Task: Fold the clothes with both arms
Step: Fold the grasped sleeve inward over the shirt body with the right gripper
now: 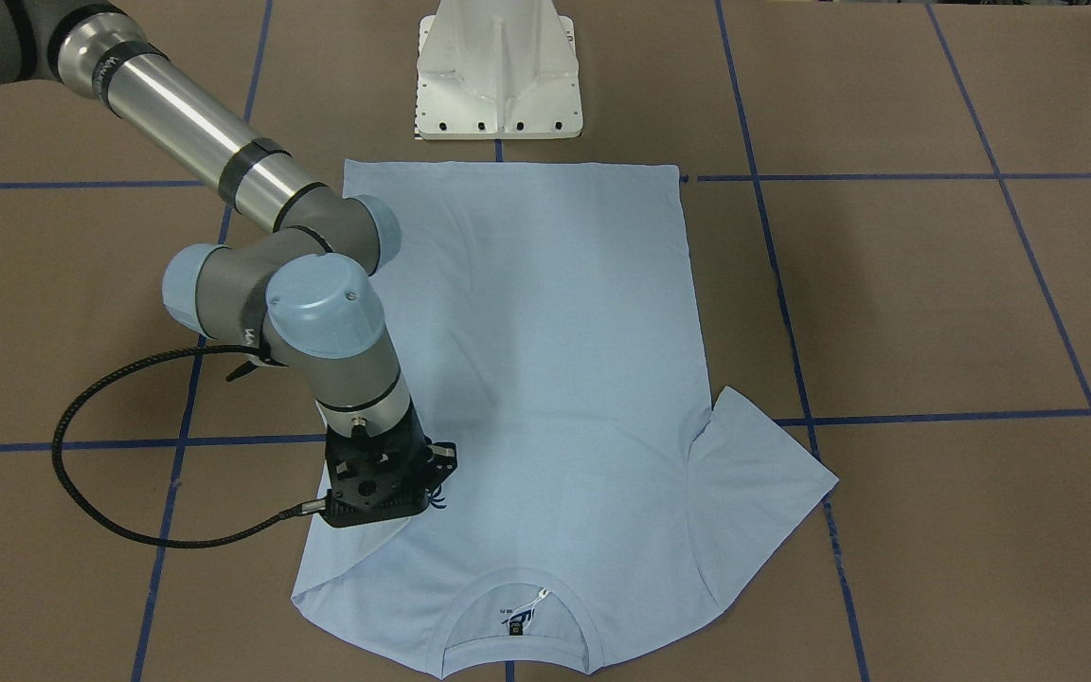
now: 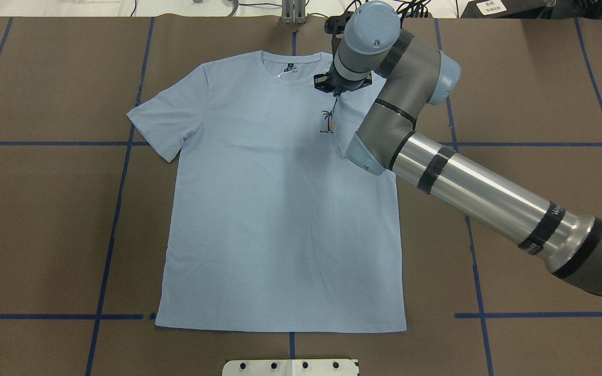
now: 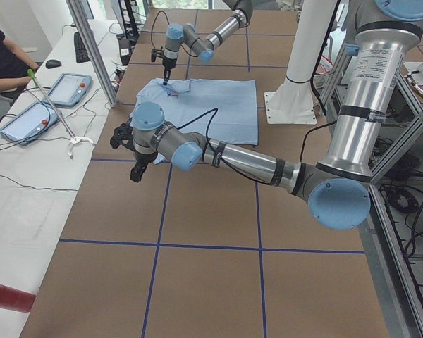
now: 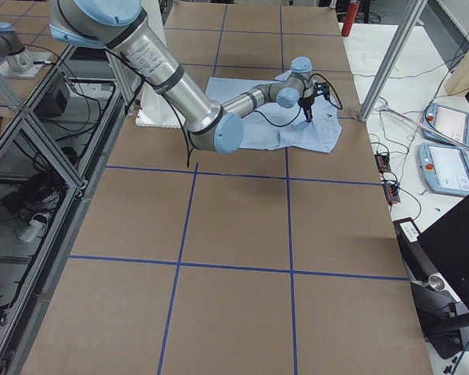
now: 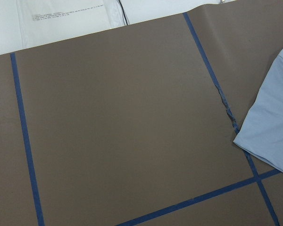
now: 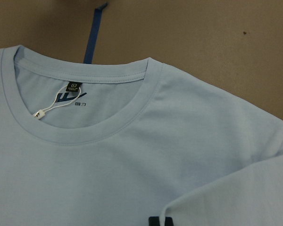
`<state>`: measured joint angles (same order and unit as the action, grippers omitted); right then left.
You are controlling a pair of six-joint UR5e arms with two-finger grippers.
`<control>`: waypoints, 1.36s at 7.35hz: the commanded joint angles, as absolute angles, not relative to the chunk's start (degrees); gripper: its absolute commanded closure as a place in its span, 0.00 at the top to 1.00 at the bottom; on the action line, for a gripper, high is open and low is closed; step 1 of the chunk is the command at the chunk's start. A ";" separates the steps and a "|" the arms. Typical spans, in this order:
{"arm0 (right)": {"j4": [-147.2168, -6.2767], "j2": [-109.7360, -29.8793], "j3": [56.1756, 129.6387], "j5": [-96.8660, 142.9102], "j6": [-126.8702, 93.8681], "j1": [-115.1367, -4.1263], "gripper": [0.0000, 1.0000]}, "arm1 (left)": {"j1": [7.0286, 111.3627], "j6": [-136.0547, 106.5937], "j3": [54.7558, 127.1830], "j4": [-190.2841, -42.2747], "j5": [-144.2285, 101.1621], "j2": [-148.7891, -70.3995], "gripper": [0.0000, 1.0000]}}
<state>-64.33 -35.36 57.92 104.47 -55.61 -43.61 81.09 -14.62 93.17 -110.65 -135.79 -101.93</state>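
Item: fold of the T-shirt (image 2: 280, 209), sleeves stage.

- Left gripper (image 3: 135, 169): held above bare table (image 2: 45, 209), well left of the garment. The jaws are spread wide.
- Left sleeve (image 2: 168, 117): spread flat and untouched. It lies to the right of the left gripper, so the left arm is judged the nearer.
- T-shirt: laid flat at table centre, with the long axis running near to far, the collar (image 2: 290, 55) at the far end and the hem near.
- Chest print (image 2: 327, 122): partly covered by the turned-in right sleeve (image 2: 345, 115).
- Right gripper (image 2: 335, 93): pointed down at the far right of the chest, just right of the collar. The jaws appear pinched on the sleeve edge, which is carried leftward over the body.
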 commanded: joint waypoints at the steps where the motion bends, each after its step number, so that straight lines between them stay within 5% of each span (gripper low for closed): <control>1: -64.16 -32.70 53.26 102.39 -55.72 -42.98 0.45 | 81.12 -14.68 93.25 -110.65 -135.79 -101.95 1.00; 2: -60.94 -33.39 53.26 101.70 -55.72 -42.54 0.99 | 81.04 -14.68 93.16 -110.65 -135.79 -102.13 1.00; 5: -60.64 -33.75 55.18 103.43 -62.47 -42.98 1.00 | 80.42 -20.26 90.28 -110.74 -135.35 -107.10 1.00; 8: -75.03 -47.13 76.90 113.64 -61.88 -47.35 1.00 | 68.00 -46.90 90.26 -125.53 -124.36 -107.67 1.00; 10: -82.82 -50.71 82.86 115.91 -60.74 -50.43 1.00 | 56.31 -63.21 89.13 -131.31 -112.73 -108.19 1.00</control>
